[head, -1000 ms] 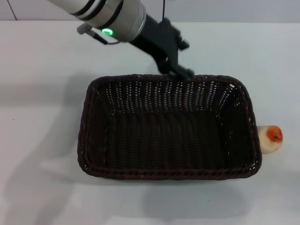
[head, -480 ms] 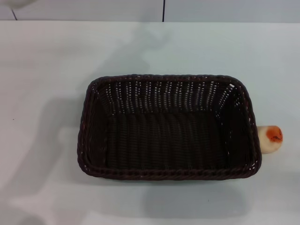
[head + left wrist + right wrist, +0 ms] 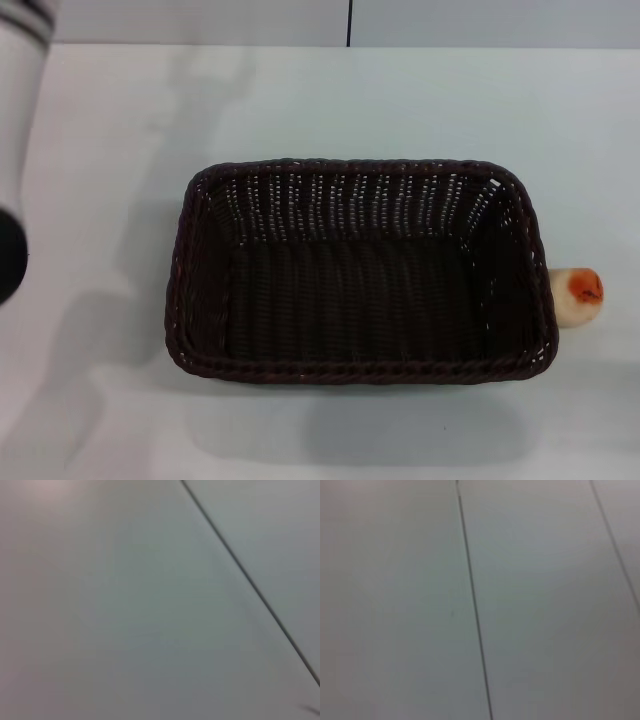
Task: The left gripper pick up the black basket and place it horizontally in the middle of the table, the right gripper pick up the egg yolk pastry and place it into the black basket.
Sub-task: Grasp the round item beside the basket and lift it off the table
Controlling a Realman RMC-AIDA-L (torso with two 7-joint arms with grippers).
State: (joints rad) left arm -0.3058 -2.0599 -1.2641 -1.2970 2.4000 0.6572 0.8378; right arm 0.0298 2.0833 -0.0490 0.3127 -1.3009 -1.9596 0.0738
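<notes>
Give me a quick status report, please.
Neither hand in view. Black basket flat on table, empty. Egg yolk pastry outside, against its right end.

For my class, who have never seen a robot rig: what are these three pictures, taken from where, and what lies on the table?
This is a two-armed robot. One picture looks down from its head: a black basket sits empty on the white table, with an egg yolk pastry just outside its right end. Part of the left arm shows at the edge; neither hand appears, so nothing is seen held. The other two pictures come from cameras on each wrist and show only plain pale surfaces with dark seams.
</notes>
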